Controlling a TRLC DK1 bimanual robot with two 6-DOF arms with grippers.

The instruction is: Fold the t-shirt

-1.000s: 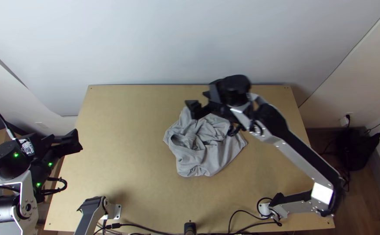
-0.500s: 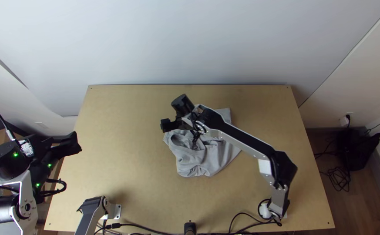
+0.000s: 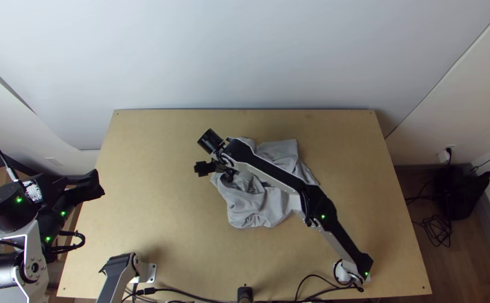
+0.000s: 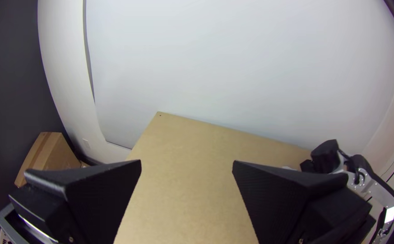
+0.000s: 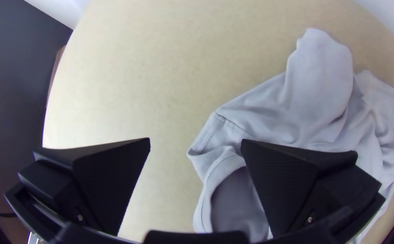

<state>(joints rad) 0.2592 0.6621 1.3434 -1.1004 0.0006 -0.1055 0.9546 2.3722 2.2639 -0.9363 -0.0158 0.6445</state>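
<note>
T-shirt of soft light-grey cloth lies bunched and creased (quite a rumple) on a light wooden desk. The right arm, silver-grey links with black joints, has its base on the near side of the t-shirt, bends at the elbow and slants over it, so that its black right hand hangs at the t-shirt's left edge. The left arm is bent well apart from the t-shirt, its black left hand out past the desk's left edge.

The right wrist view shows the right hand spread wide, nothing gripped: one finger over the t-shirt beside a gaping fold, the other over bare desk. Whether it touches the cloth I cannot tell. In the left wrist view the left hand is wide apart and holds nothing, and a brown cardboard box sits far from the t-shirt, past the desk.
</note>
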